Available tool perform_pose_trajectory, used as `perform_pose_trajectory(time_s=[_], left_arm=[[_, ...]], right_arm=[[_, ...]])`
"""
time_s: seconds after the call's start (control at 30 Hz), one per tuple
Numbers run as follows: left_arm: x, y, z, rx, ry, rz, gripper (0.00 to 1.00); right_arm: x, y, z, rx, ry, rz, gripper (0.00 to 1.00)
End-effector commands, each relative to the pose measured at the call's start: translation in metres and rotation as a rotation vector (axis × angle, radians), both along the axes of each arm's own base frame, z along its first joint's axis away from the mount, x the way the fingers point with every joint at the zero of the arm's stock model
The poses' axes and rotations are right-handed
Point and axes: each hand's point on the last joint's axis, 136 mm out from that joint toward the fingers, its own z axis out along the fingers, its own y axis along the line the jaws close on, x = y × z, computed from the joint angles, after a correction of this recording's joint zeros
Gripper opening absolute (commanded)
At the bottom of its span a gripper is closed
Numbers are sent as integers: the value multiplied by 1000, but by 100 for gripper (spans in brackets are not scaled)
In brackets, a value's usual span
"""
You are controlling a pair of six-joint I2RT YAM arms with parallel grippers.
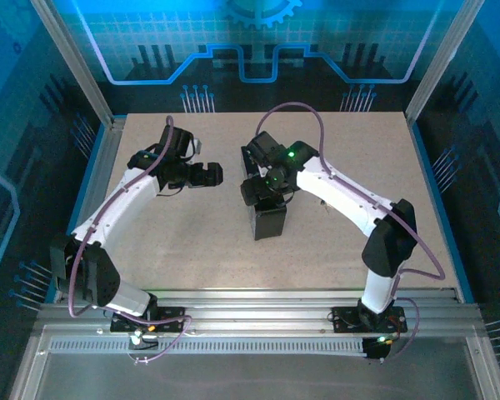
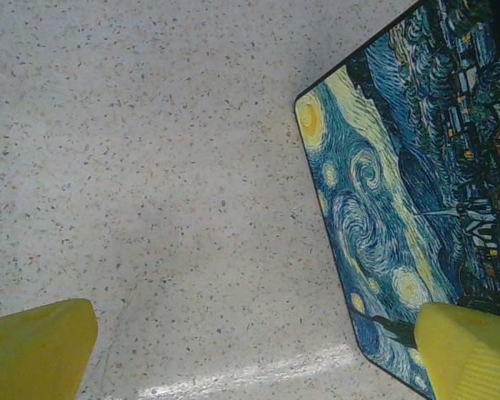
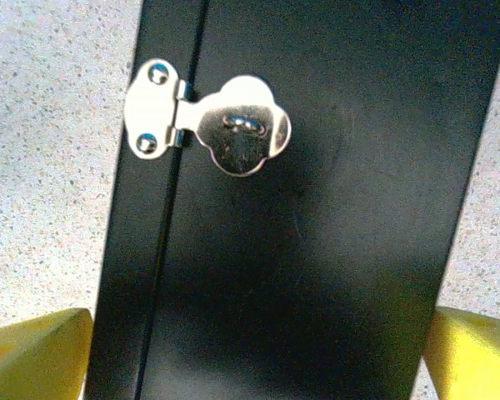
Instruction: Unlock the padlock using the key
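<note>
The right gripper [image 3: 254, 354] stands spread wide, its fingers [image 3: 33, 350] straddling the black box [image 3: 317, 250], whose silver hasp [image 3: 233, 133] lies folded just ahead, between the fingertips. The left gripper [image 2: 250, 350] gapes equally wide above the speckled worktop [image 2: 150, 167], one fingertip [image 2: 471, 350] overlapping the box's painted side [image 2: 400, 183], the other over bare worktop. Where the key lies I cannot tell.

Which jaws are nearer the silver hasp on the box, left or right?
Right. Right jaws straddle the box, directly over the hasp. Left jaws hover beside its painted face, over table.
</note>
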Motion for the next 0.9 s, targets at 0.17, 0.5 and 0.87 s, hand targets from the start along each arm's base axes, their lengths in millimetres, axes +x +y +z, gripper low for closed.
perform_pose_trajectory(time_s=[0.17,0.5,0.87], left_arm=[[-7,1,6,-12,-20,-28,99],[-8,-17,9,-95,-11,-72,99],[8,-69,-40,-76,85,-117,99]], right_arm=[[-9,12,-18,95,83,-9,90],[2,5,18,741,156,-98,84],[16,-32,-20,927,220,-148,94]])
